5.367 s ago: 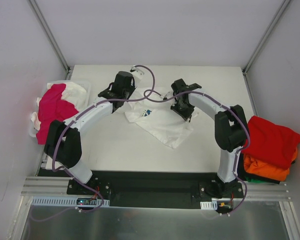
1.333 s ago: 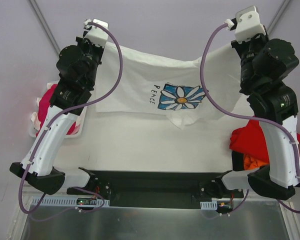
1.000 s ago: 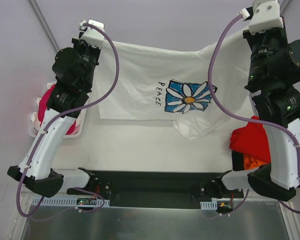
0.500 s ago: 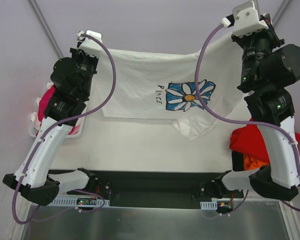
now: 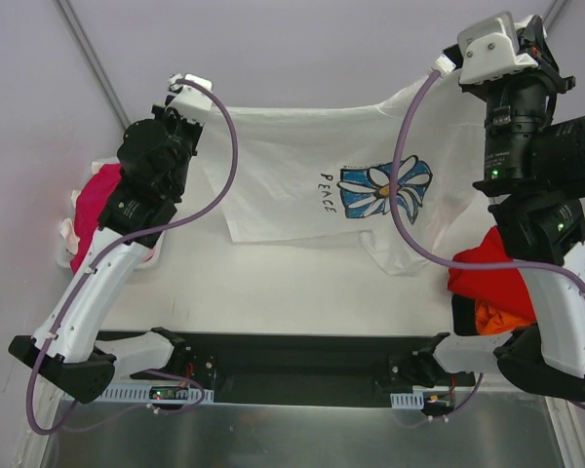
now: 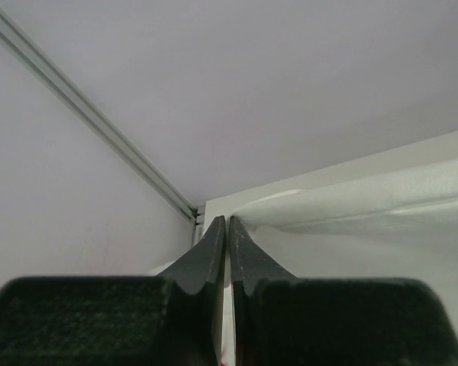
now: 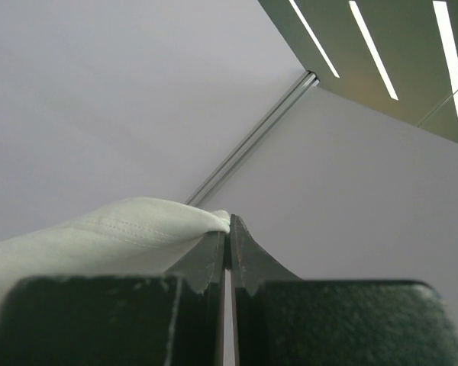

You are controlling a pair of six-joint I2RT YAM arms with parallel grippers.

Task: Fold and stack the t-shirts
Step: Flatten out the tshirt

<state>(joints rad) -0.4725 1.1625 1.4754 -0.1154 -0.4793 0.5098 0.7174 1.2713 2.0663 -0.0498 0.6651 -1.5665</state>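
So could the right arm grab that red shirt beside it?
Probably not yet: the right gripper is shut on a corner of the white t-shirt, held high. The red t-shirt lies near its base, but it must let go first.

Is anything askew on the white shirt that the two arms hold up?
Yes. The white t-shirt hangs unevenly: below the daisy print a crumpled flap droops lower than the straight edge on the left.

We look down from high overhead on the whole bench, its near edge at frame bottom. Our wrist views sit close behind the left gripper and right gripper, tilted up toward the walls. All three share the white t-shirt.
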